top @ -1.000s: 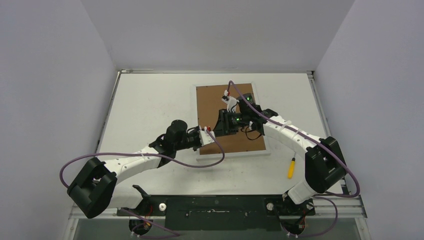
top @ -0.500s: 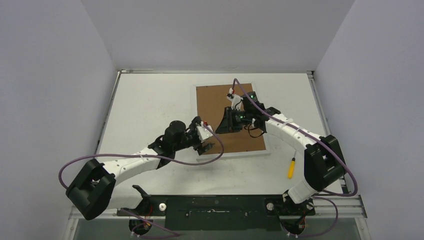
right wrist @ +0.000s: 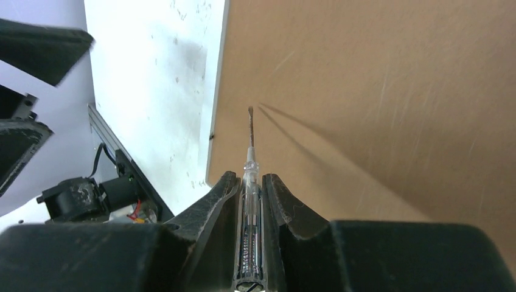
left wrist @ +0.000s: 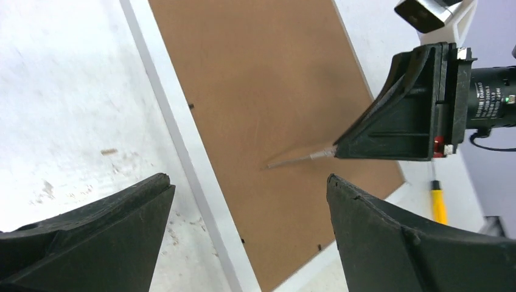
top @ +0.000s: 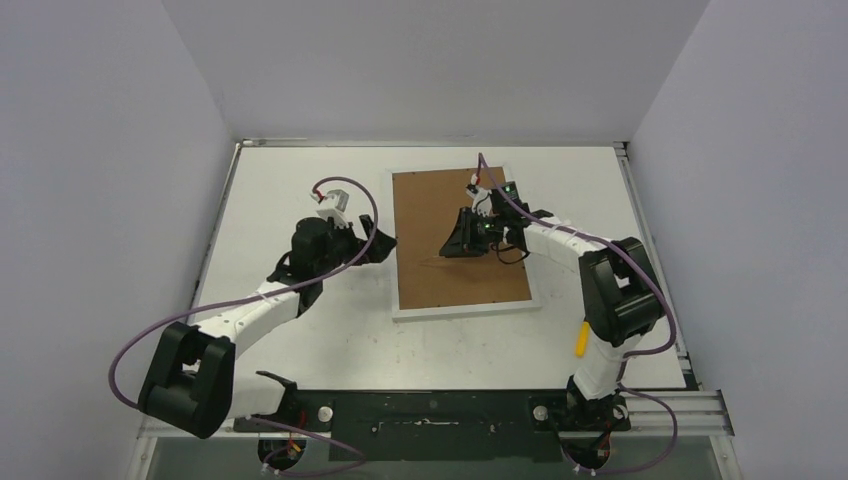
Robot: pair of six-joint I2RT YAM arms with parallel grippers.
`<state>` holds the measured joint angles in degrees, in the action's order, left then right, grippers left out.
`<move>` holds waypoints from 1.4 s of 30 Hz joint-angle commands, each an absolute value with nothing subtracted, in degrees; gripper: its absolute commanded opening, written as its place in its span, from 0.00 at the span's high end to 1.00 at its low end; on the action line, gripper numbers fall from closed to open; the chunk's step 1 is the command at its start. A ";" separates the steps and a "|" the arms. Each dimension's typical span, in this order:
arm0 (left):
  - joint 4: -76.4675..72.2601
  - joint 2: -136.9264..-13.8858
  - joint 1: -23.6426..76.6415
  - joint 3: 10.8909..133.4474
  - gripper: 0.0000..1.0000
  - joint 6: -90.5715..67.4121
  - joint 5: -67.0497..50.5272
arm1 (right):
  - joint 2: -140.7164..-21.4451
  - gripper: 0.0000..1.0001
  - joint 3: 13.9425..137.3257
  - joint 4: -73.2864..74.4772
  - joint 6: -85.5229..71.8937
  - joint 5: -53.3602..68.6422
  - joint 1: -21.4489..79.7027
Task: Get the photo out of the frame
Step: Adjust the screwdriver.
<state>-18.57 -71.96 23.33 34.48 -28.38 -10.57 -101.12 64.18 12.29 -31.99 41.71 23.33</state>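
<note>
Nearest the arm bases, a yellow tool [top: 581,338] lies on the bench [top: 300,190], just beside the right arm and clear of the frame's near right corner.

The frame [top: 460,312] lies flat and face down at mid-bench, its white border around a brown back board [top: 430,210]. Small dark tabs [left wrist: 242,241] sit along the border's inner edge. The photo does not show in any view; only the board is seen in the frame.

The left gripper [top: 372,246] hangs above bare bench just left of the frame. Its fingers [left wrist: 109,237] stand wide apart with nothing between them, and it touches nothing.

The right gripper [top: 455,245] is over the middle of the board, pointing toward the left arm. It is closed on a thin tool [right wrist: 249,182] with a clear handle, clamped between its fingers [right wrist: 210,207]. The slim metal shaft sticks out ahead of them. The tip [right wrist: 250,111] lies low over the brown board, near its left edge. It seems to be just off the surface, since its shadow ends a little apart from it, though the views do not settle this.
</note>
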 commanded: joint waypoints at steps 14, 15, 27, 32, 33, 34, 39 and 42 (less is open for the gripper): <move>-13.55 -73.77 21.12 39.07 0.09 -47.76 -25.96 | -96.09 0.95 57.88 -13.37 -28.04 46.96 25.23; -12.80 -73.03 21.28 39.57 0.10 -49.28 -26.37 | -94.71 0.95 56.90 -14.15 -26.85 46.43 25.88; -4.04 -58.23 21.45 39.77 0.13 -58.98 -18.25 | -79.05 0.95 41.62 -33.57 -15.99 34.88 34.43; -4.10 -56.54 21.53 39.96 0.14 -60.08 -20.33 | -75.66 0.92 41.12 -32.94 -9.36 41.91 33.85; -3.71 -56.60 21.53 40.21 0.15 -60.89 -21.44 | -75.92 0.92 42.25 -30.59 -7.22 43.86 33.89; -3.73 -56.57 21.54 40.05 0.14 -61.76 -22.11 | -76.21 0.92 43.32 -28.53 -5.31 45.21 33.90; -7.09 -55.07 21.47 36.54 0.15 -66.17 -21.31 | -73.19 0.95 39.62 -31.64 2.37 41.16 35.51; -4.33 -55.64 21.20 36.84 0.15 -65.72 -18.83 | -72.13 0.95 40.64 -28.59 6.44 40.14 35.50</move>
